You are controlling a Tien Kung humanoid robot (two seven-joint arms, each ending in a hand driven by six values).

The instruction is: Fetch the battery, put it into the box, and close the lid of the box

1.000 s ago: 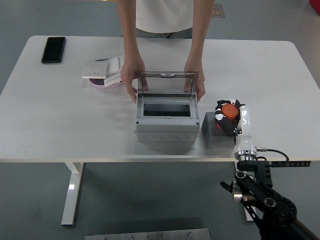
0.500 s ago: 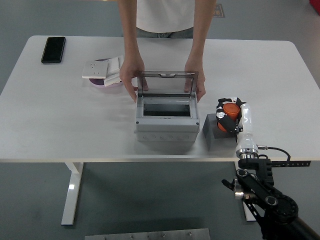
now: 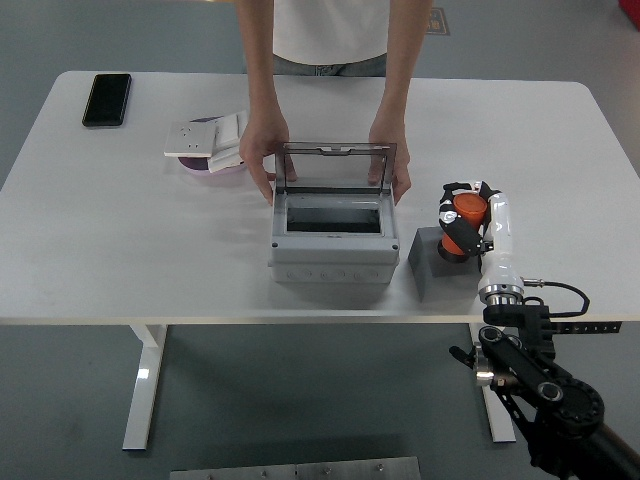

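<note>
From the head view, your right hand (image 3: 463, 222) reaches in from the lower right, forearm angled up over the white table (image 3: 100, 240). Its fingers (image 3: 450, 225) curl closed around the orange cylindrical battery (image 3: 462, 221), held above the dark grey block (image 3: 432, 262). Left of the fingers, a person's hands (image 3: 262, 160) steady the grey plastic box (image 3: 330, 232), its clear lid (image 3: 335, 168) raised.

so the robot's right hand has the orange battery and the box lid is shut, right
Not quite. The head view shows the right hand gripping the orange battery, but the lid of the box stands open, steadied by a person's hands.
</note>
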